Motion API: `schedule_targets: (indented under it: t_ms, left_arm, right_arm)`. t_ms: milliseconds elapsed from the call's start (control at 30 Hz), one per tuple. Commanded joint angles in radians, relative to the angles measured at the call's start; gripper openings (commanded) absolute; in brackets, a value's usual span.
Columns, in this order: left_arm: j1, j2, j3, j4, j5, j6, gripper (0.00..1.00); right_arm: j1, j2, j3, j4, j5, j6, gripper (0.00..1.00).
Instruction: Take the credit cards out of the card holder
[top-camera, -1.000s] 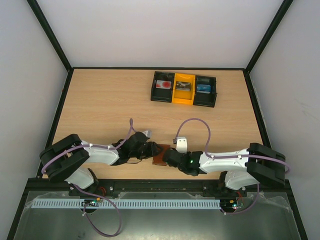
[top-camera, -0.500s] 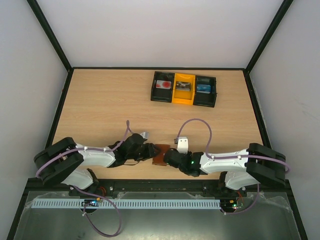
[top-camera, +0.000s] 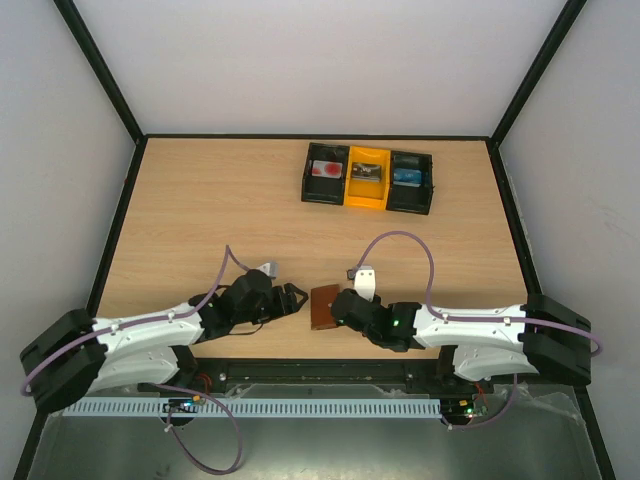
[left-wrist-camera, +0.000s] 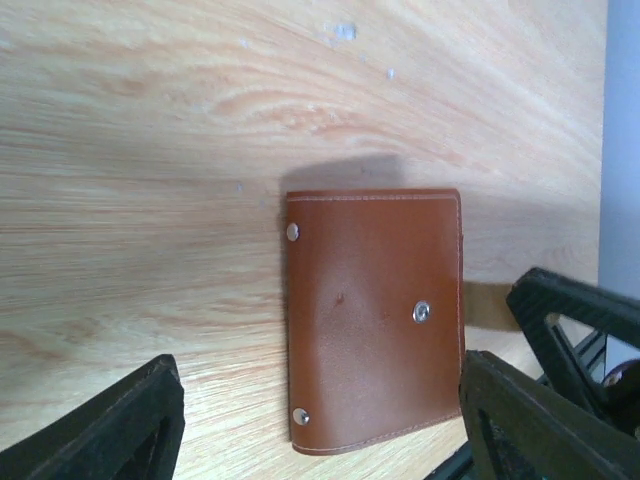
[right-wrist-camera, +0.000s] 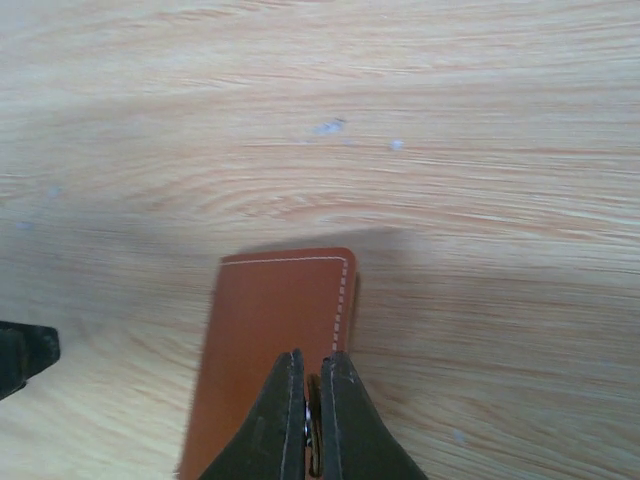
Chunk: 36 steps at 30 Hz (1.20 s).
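Observation:
The brown leather card holder (top-camera: 322, 306) lies closed on the table near the front edge. It also shows in the left wrist view (left-wrist-camera: 375, 320) and in the right wrist view (right-wrist-camera: 270, 330). My right gripper (top-camera: 345, 304) is shut on the holder's snap tab at its right edge, and its fingers (right-wrist-camera: 285, 420) are pressed together over it. My left gripper (top-camera: 292, 298) is open and empty just left of the holder, and its fingertips (left-wrist-camera: 110, 425) stand wide on either side. No credit cards show at the holder.
A black-and-yellow three-compartment tray (top-camera: 367, 195) stands at the back right of centre. It holds a red-and-white card (top-camera: 326, 170), a grey card (top-camera: 366, 172) and a bluish card (top-camera: 406, 177). The table's front edge is close behind both grippers.
My left arm has drawn back to the left, off the card holder. The right gripper has stayed at the holder's right edge and shifted slightly right.

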<state>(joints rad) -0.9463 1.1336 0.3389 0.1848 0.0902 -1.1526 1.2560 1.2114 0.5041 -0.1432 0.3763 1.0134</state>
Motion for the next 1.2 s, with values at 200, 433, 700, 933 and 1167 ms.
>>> schedule_targets:
  t_ms: [200, 433, 700, 933, 1167]
  left_arm:
    - [0.104, -0.288, -0.053, -0.216, -0.042, 0.063, 0.84]
    - [0.156, -0.377, -0.123, -0.207, 0.009, 0.071, 0.81]
    - [0.167, -0.331, -0.157, -0.149, 0.046, 0.073, 0.77]
    - [0.169, -0.337, -0.193, -0.071, 0.093, 0.037, 0.77]
    - [0.169, -0.353, -0.195, -0.081, 0.081, 0.02, 0.77]
  right_arm:
    - [-0.003, -0.059, 0.066, 0.179, -0.181, -0.022, 0.02]
    - [-0.003, -0.073, 0.052, 0.223, -0.137, -0.031, 0.02]
    - [-0.003, -0.095, 0.027, 0.165, -0.077, -0.011, 0.02]
    - [-0.003, -0.18, -0.089, 0.373, -0.151, 0.025, 0.02]
    - [-0.003, -0.141, -0.071, 0.236, -0.065, 0.067, 0.02]
